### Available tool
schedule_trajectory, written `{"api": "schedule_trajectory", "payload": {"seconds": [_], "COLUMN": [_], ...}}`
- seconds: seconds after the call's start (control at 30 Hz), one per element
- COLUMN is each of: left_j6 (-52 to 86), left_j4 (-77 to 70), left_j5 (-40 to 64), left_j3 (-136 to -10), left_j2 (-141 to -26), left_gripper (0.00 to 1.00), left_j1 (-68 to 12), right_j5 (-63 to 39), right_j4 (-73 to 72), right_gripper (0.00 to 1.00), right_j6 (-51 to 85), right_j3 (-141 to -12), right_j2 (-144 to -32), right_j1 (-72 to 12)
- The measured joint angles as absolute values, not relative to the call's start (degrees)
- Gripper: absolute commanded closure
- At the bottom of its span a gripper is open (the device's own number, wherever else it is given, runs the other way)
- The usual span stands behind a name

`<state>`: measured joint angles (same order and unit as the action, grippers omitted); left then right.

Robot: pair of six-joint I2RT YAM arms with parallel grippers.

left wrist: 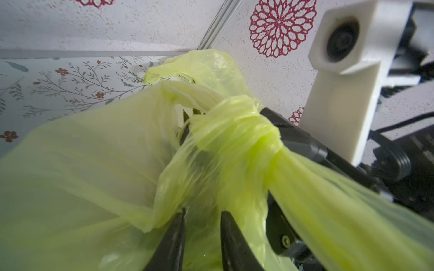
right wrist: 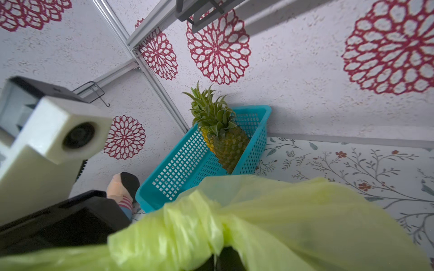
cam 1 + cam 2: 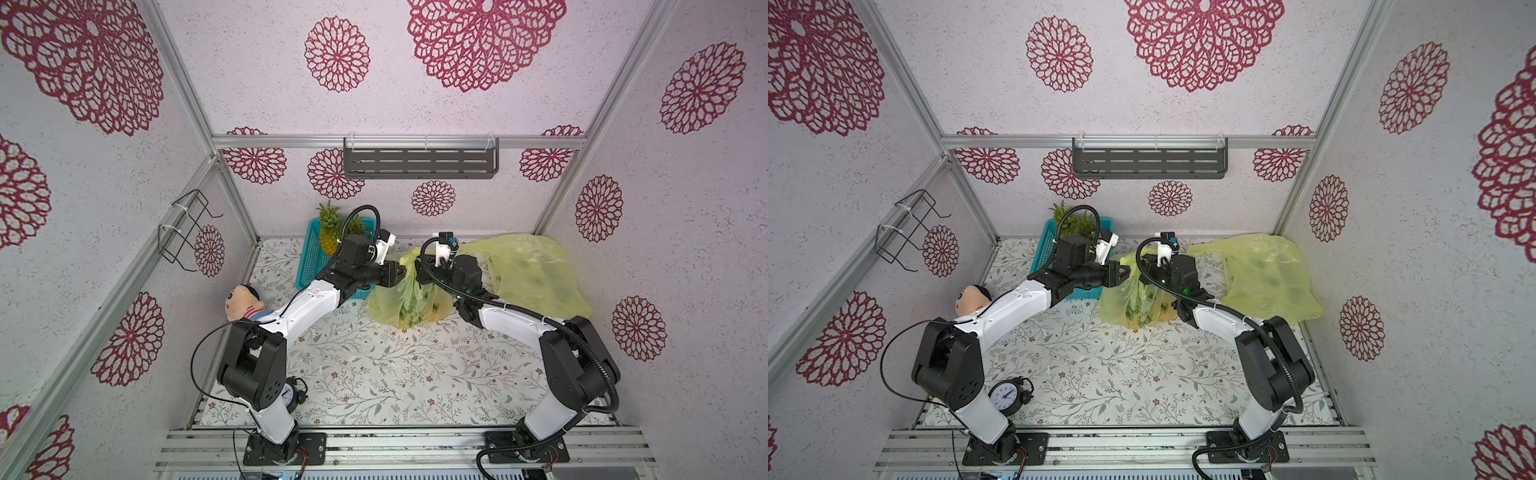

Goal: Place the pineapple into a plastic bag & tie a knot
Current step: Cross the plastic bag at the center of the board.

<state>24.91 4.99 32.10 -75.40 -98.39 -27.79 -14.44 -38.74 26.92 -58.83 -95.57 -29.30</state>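
Observation:
A yellow-green plastic bag [image 3: 399, 307] stands mid-table in both top views, its top twisted into a knot [image 1: 237, 124]. A yellow-orange shape shows through its side; I cannot tell what it is. A pineapple [image 2: 225, 143] stands upright in the teal basket [image 2: 187, 169] behind. My left gripper [image 1: 202, 211] is at the bag's neck just under the knot, fingers apart with loose bag film between them. My right gripper [image 2: 220, 258] faces it from the other side [image 3: 417, 272], shut, with the bag's twisted neck wrapped round its fingers.
A second yellow-green bag [image 3: 532, 270] lies crumpled at the back right. A doll [image 3: 243, 301] lies by the left wall and an alarm clock [image 3: 1007, 397] by the left arm's base. A grey shelf [image 3: 419, 162] and a wire rack [image 3: 187, 228] hang on the walls.

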Motion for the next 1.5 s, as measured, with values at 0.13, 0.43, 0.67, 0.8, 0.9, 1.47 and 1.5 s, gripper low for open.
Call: {"api": "schedule_trajectory", "payload": {"seconds": [0.13,0.43,0.67,0.8,0.9,1.47,1.5], "left_j6": [24.8,24.8,24.2,22.4,20.9,21.4,21.7], "left_j4": [2.1,-3.9,-5.7,-3.9,-1.8,1.0,1.4], "left_j5": [33.3,36.0,37.8,37.9,38.3,31.1,30.9], "left_j3": [-73.9,-70.6,-69.3,-68.5,-67.8,-73.6,-74.3], "left_j2": [-98.4,-98.4,-98.1,-96.1,-92.9,-94.5,-95.9], "left_gripper": [0.71,0.70,0.63,0.55,0.51,0.76,0.75], "left_j1": [-28.1,-28.2,-28.2,-27.7,-26.6,-22.3,-22.5], "right_j5": [-21.6,-36.5,-38.2,-37.6,-37.4,-36.5,-36.3], "right_j4": [-39.6,-51.7,-54.1,-53.7,-53.8,-53.0,-52.8], "right_gripper": [1.00,1.00,1.00,1.00,1.00,1.00,1.00], "right_j6": [29.6,42.6,45.0,44.2,43.7,42.4,42.3], "right_j3": [-59.4,-59.4,-58.6,-58.4,-58.4,-58.4,-58.4], "right_j2": [-96.1,-99.4,-99.7,-99.7,-99.7,-99.7,-99.7], "right_j1": [-27.9,-25.1,-25.0,-25.0,-25.0,-25.1,-25.1]}}
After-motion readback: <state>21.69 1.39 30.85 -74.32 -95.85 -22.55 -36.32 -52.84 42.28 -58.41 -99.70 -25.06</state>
